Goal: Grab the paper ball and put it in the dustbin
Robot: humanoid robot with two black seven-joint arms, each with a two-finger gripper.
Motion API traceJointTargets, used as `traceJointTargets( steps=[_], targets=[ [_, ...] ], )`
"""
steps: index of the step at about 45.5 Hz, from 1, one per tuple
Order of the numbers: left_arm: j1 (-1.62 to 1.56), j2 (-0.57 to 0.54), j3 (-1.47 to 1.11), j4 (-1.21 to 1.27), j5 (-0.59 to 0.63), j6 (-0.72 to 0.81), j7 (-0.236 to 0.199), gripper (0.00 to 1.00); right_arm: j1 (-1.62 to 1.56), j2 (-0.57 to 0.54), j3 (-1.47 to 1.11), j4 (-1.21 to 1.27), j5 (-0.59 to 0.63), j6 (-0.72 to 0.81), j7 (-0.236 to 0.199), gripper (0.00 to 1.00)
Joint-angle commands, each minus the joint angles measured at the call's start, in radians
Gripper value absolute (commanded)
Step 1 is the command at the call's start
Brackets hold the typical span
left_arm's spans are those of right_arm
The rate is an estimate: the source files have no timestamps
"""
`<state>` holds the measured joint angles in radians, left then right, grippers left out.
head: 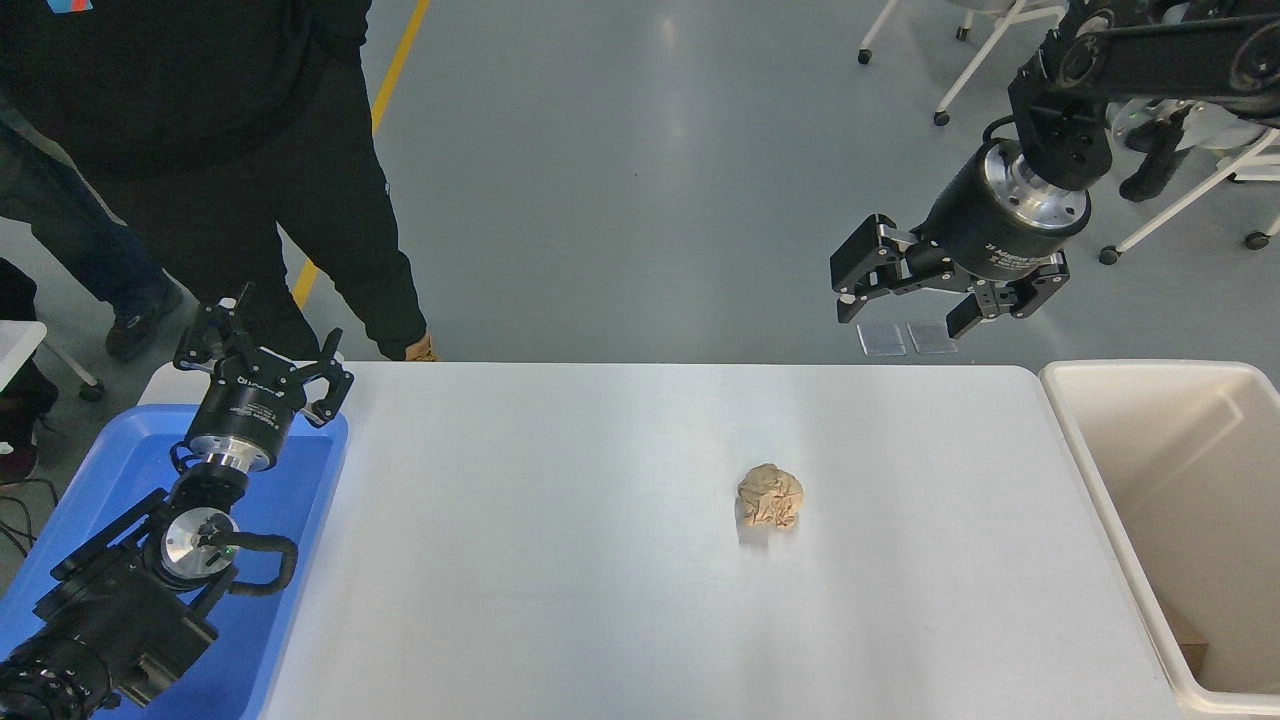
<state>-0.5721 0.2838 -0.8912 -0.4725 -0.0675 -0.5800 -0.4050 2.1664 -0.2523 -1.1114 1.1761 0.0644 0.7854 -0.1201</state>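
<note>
A crumpled tan paper ball [770,496] sits alone on the white counter [560,560], right of the frame's centre, with nothing touching it. High in the upper right of the frame, the robot's right claw [905,305] hangs in the air beyond the counter's far edge, its two black fingers spread wide and holding nothing; it is well apart from the paper ball, which lies below and to its left in the picture. The right arm [1150,50] runs in from the right edge near the top.

At the right edge of the frame stands the cream-white dustbin [1090,440], its thick rim just beside the counter's right end. A bit of brown material shows low inside it, too small to identify.

At the lower left, the left arm [120,600] lies over a shallow blue tray [300,520] that rests at the counter's left end. The left claw [265,360] points toward the far edge with its fingers spread apart and empty.

In the upper left of the frame a person in dark clothing [250,130] stands on the grey floor [620,170] at the counter's far side. White furniture legs on castors [950,90] show at the upper right, behind the right arm.
</note>
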Motion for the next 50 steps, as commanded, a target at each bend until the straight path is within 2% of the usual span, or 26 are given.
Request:
traceJointTargets(
  steps=[1,50],
  targets=[
    [0.0,0.0,0.0,0.0,0.0,0.0,0.0,0.99,-0.004,0.005,0.008,-0.001,-0.002,0.0,0.0,1.0],
    [0.001,0.0,-0.002,0.0,0.0,0.0,0.0,0.99,-0.016,0.024,0.011,0.001,0.0,0.0,-0.001,1.0]
  ],
)
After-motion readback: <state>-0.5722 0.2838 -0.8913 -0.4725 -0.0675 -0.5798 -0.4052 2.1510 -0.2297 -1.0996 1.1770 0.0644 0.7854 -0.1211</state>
